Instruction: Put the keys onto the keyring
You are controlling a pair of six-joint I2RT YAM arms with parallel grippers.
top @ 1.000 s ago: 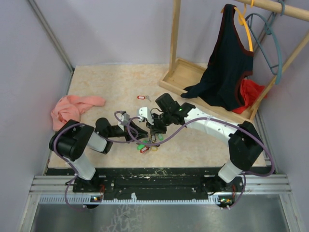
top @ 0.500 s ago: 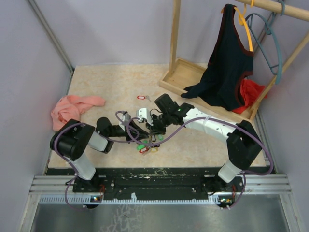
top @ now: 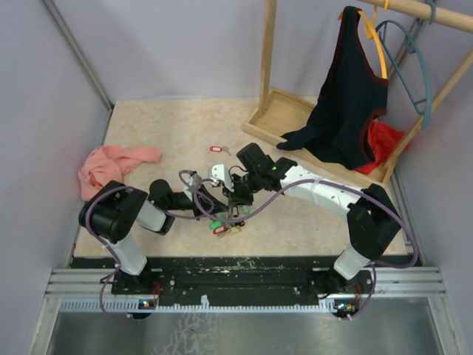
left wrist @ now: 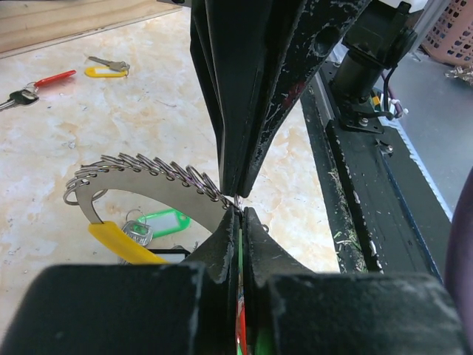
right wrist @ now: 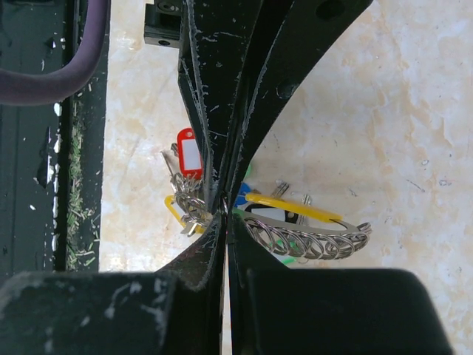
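The keyring (left wrist: 140,171) is a thin metal ring carrying several small rings, with yellow (left wrist: 122,244) and green (left wrist: 159,222) tags under it. It lies low over the table between both grippers, and also shows in the right wrist view (right wrist: 310,240) and the top view (top: 225,220). My left gripper (left wrist: 238,211) is shut on the keyring's edge with a green and red strip showing between its jaws. Its tips touch the ring. My right gripper (right wrist: 220,218) is shut on the keyring's edge, tip to tip with the left one (top: 230,201). Loose keys lie apart: yellow-tagged (left wrist: 103,70), red-tagged (left wrist: 52,77) and black-headed (left wrist: 11,96).
A red-tagged key (top: 216,149) lies on the table behind the grippers. A pink cloth (top: 111,166) lies at the left. A wooden clothes rack base (top: 284,118) with a dark top (top: 347,96) and a teal hanger (top: 414,66) stands at the back right. The black rail (left wrist: 369,192) marks the near edge.
My left arm has edged slightly to the right. The left gripper has closed, the right one stays shut, and both are pressed together at the keyring.
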